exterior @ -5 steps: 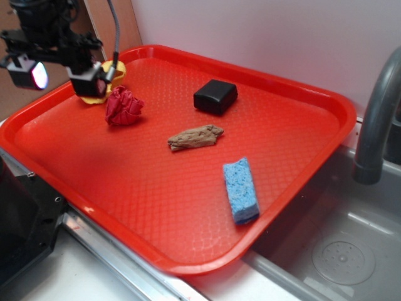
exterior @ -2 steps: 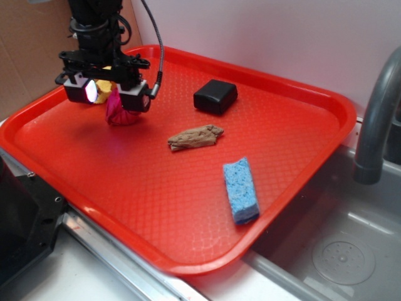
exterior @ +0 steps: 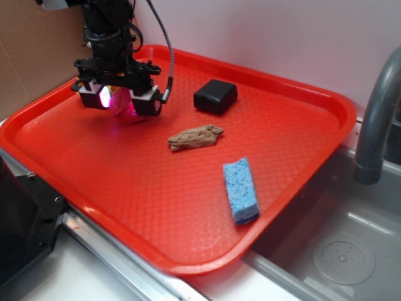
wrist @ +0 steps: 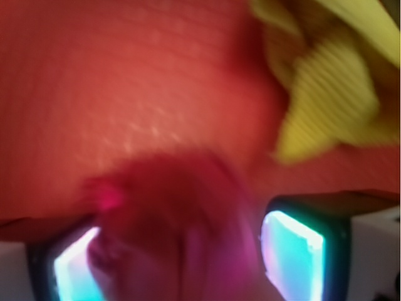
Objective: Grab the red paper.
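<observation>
The red paper (exterior: 126, 109) is a dark crimson wad lying at the back left of the red tray (exterior: 125, 175). My gripper (exterior: 122, 100) stands low over it, open, with one finger on each side of the wad. In the wrist view the red paper (wrist: 169, 213) fills the space between the lit pads (wrist: 291, 251), with a narrow gap showing on the right side. The gripper (wrist: 182, 257) has not closed on it. Much of the wad is hidden by the fingers in the exterior view.
A yellow wrinkly wad (wrist: 326, 94) lies just beyond the gripper. On the tray are also a black box (exterior: 215, 96), a brown elongated wad (exterior: 195, 137) and a blue sponge (exterior: 241, 189). A grey faucet (exterior: 376, 119) and a sink (exterior: 338, 251) are at the right.
The gripper has moved right from the tray's back left corner and come down over the red paper, which now sits between its fingers.
</observation>
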`<move>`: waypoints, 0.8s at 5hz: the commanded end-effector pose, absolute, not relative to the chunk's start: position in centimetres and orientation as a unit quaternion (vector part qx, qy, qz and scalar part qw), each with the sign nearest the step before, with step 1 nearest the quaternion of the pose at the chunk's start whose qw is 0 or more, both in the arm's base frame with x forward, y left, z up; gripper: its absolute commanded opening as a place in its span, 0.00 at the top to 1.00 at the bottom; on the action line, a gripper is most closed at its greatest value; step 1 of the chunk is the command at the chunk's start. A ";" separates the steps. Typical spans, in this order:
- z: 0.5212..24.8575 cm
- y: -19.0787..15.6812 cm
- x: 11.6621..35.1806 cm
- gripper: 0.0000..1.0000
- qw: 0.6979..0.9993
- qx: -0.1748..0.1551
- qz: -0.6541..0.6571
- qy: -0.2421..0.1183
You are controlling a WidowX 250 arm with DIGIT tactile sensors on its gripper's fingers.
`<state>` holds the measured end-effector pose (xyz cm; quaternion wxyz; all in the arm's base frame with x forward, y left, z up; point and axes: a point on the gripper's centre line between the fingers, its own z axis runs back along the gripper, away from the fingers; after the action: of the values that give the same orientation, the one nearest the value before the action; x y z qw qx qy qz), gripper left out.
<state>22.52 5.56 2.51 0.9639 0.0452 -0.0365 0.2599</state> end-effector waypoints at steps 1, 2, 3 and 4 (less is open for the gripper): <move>0.7 6.2 22.7 1.00 0.971 0.037 0.225 -0.065; 0.7 6.1 22.8 1.00 0.971 0.039 0.229 -0.061; 0.6 6.3 22.7 1.00 0.970 0.037 0.232 -0.059; 1.7 6.1 22.3 1.00 0.971 0.033 0.227 -0.063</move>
<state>22.92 5.63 1.77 0.9721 0.0282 -0.0633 0.2242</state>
